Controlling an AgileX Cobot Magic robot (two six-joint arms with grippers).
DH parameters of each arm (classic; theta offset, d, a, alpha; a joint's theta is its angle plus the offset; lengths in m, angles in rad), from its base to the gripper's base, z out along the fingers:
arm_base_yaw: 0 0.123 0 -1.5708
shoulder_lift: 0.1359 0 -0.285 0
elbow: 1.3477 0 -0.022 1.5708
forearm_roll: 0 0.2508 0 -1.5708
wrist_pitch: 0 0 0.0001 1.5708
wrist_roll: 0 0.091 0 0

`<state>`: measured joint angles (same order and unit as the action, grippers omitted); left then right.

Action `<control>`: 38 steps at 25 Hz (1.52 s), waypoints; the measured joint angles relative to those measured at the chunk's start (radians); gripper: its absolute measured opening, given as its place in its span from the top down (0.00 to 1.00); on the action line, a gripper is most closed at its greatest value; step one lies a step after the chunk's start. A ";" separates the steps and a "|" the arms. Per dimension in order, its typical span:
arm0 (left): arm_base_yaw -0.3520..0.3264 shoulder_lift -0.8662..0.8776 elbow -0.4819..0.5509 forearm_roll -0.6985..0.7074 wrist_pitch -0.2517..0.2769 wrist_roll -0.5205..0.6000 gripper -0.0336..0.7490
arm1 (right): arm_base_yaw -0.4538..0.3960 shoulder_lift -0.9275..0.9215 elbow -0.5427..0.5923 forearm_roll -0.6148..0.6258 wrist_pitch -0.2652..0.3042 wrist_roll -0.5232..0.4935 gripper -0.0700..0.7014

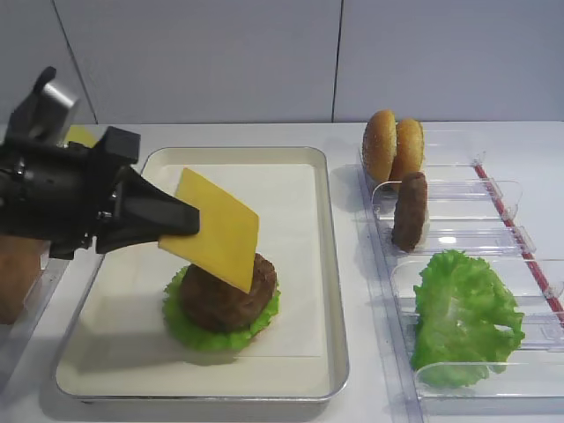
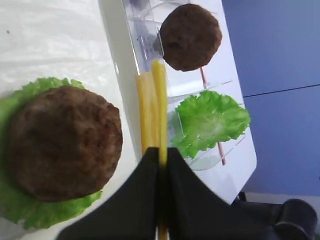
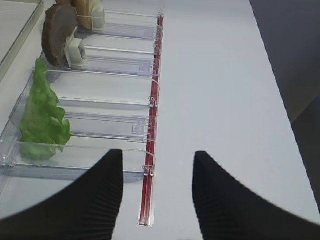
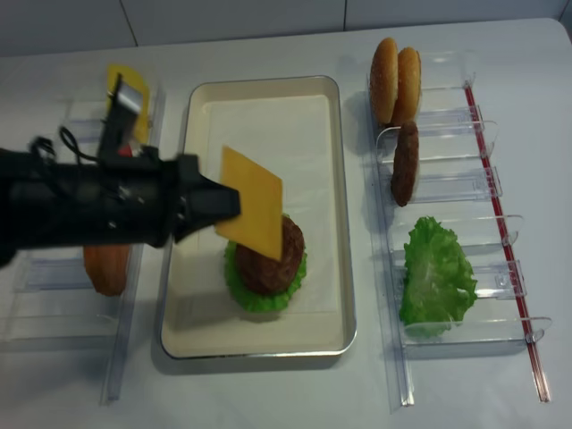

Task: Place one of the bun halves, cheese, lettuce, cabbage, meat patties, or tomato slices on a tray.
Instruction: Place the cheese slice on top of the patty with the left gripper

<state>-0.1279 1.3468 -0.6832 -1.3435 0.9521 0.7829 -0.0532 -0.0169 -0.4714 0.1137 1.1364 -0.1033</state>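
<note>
On the far left we see clear plastic holders (image 4: pixel 54 268); one carries a pale yellow slice (image 4: pixel 121 85) at the back and another an orange-brown piece (image 4: pixel 107 268) nearer the front. Over them reaches the left gripper (image 1: pixel 181 222), its jaws closed tight on one edge of the cheese (image 1: pixel 216 229). The slice is held in the air, tilted, and its lower corner hangs above the meat patty (image 1: pixel 227 293) on the tray (image 1: pixel 337 291); we cannot tell if the corner touches it. This patty lies flat on a lettuce leaf (image 1: pixel 189 333), and both rest on the white paper liner (image 1: pixel 282 203), in the near half of the tray.

To the right of the tray stands a second row of clear holders (image 1: pixel 467 198). At the back, two bun halves (image 1: pixel 392 148) stand on edge, touching each other. In the next compartment a second patty (image 1: pixel 411 210) stands upright. Nearer to us a big lettuce leaf (image 1: pixel 463 317) leans in its holder. A red strip (image 4: pixel 505 241) runs along the outer side of this row.

The right gripper (image 3: pixel 157 192) shows only in the two wrist cameras. Its two dark fingers (image 3: pixel 87 200) stand wide apart with nothing between them, above the near end of the red strip.
</note>
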 joint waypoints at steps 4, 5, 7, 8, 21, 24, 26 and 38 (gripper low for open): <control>-0.092 0.025 0.007 -0.064 -0.089 0.043 0.97 | 0.000 0.000 0.000 0.000 0.000 0.000 0.49; -0.103 0.044 0.007 -0.091 -0.098 0.060 0.97 | 0.000 0.000 0.000 0.000 0.000 0.000 0.49; -0.117 0.084 0.007 -0.142 -0.103 0.097 0.97 | 0.000 0.000 0.000 0.000 0.000 0.000 0.49; -0.121 0.108 0.007 -0.165 -0.103 0.110 0.97 | 0.000 0.000 0.000 0.000 0.000 0.000 0.49; -0.122 0.185 0.007 -0.095 -0.153 0.092 0.97 | 0.000 0.000 0.000 0.000 0.000 0.000 0.49; -0.122 0.186 0.007 -0.074 -0.159 0.086 0.97 | 0.000 0.000 0.000 0.000 0.000 0.000 0.49; -0.122 0.186 0.007 -0.062 -0.168 0.071 0.97 | 0.000 0.000 0.000 0.000 0.000 0.000 0.49; -0.122 0.186 0.007 0.001 -0.199 0.016 0.97 | 0.000 0.000 0.000 0.000 0.000 0.000 0.49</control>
<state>-0.2498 1.5329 -0.6765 -1.3424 0.7534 0.7987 -0.0532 -0.0169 -0.4714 0.1137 1.1364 -0.1033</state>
